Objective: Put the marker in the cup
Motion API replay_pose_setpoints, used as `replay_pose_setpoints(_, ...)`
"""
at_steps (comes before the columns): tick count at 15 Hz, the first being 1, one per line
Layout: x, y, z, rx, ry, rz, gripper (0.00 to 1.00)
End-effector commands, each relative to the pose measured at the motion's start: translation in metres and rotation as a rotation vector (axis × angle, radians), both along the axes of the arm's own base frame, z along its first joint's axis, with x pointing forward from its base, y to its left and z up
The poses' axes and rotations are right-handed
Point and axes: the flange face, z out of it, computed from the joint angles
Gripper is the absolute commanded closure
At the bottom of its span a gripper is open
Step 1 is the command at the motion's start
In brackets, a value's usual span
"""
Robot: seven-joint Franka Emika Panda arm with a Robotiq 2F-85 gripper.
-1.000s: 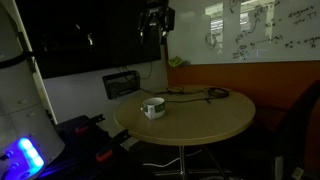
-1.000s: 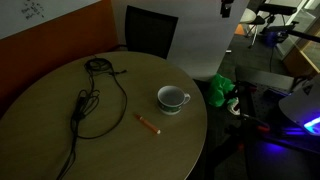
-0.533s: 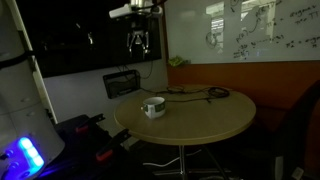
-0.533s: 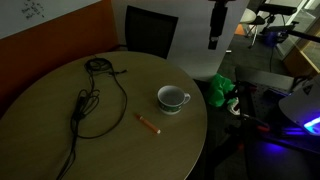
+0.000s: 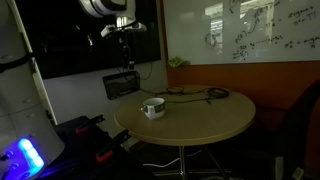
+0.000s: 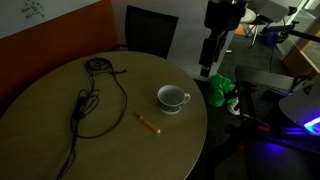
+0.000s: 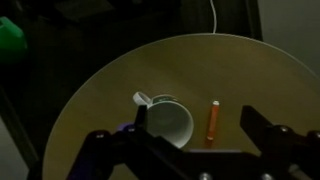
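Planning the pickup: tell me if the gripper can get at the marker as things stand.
Probably yes. The marker lies alone on bare table, apart from the cup and cable. The gripper hangs high above with jaws open, and nothing is between.

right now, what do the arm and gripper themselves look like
In an exterior view the arm shows rounded, pale white-grey links; the room is dim, so its other parts read dark. The gripper is black and blocky. In the wrist view its two fingers are dark, thick and angular, with a faint purple tint on the left one. No markings or loose cables can be made out.
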Motion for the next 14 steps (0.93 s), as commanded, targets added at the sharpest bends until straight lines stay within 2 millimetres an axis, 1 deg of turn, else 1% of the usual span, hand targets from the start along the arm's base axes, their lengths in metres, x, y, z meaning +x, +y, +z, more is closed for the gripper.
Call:
replay_pose_setpoints(1, 0.008, 0.017, -0.008, 0.022, -0.072, -0.102, 0.00)
replay_pose_setpoints(3, 0.013, 0.025, -0.015, 0.019, -0.112, -0.149, 0.00)
replay_pose_setpoints(5, 0.015, 0.031, -0.020, 0.016, -0.121, -0.155, 0.00)
replay_pose_setpoints(6, 0.014, 0.028, -0.018, 0.016, -0.101, -0.124, 0.00)
replay_pose_setpoints(8, 0.015, 0.029, -0.022, 0.015, -0.097, -0.123, 0.00)
replay_pose_setpoints(13, 0.015, 0.028, -0.021, 0.016, -0.099, -0.124, 0.00)
replay_pose_setpoints(14, 0.015, 0.029, -0.023, 0.009, -0.132, -0.153, 0.00)
